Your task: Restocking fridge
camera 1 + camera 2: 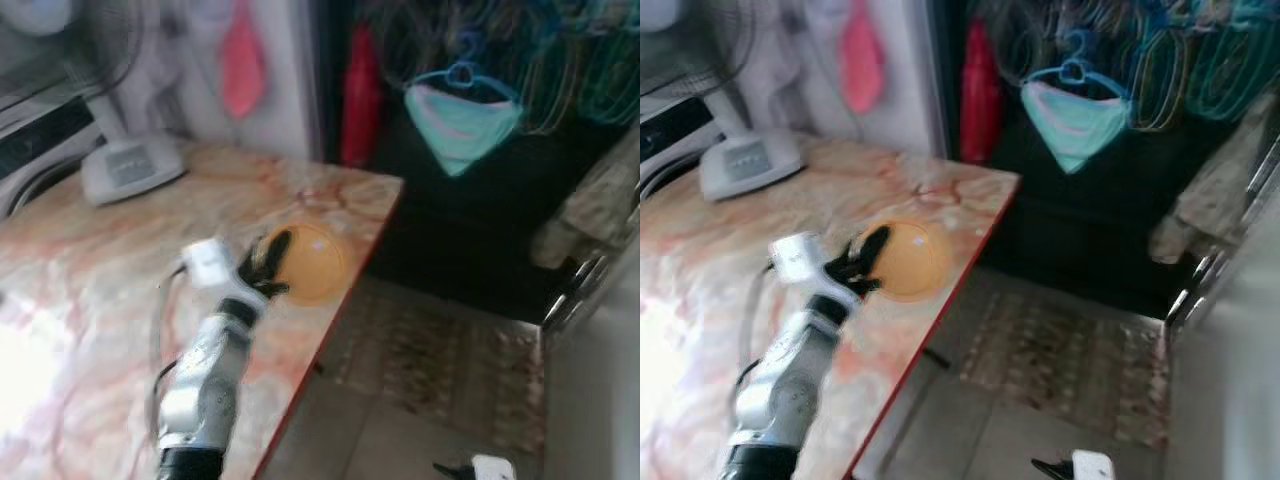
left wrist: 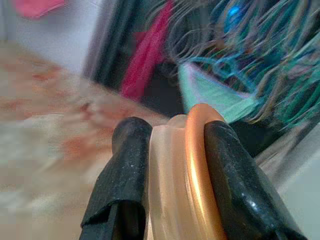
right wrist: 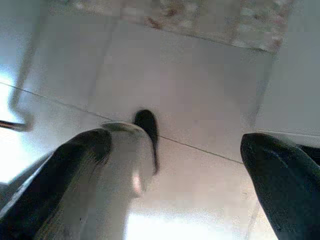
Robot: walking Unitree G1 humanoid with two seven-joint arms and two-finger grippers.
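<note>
A round orange-yellow container (image 1: 312,262) is held up above the marble table (image 1: 90,300), close to the table's right edge. My left gripper (image 1: 268,268) is shut on its near rim, the silver arm reaching across the tabletop. In the left wrist view the two black fingers (image 2: 125,170) clamp the orange rim and pale translucent wall of the container (image 2: 185,190). My right gripper (image 3: 177,142) hangs low over the tiled floor, its fingers wide apart and open with nothing between them. A white part of that arm (image 1: 490,467) shows at the bottom.
A white fan base (image 1: 130,165) stands at the table's far left. Beyond the table hang a teal garment on a blue hanger (image 1: 462,115), a red cloth (image 1: 360,95) and a pink cloth (image 1: 242,65). A patterned rug (image 1: 440,355) lies on the floor to the right.
</note>
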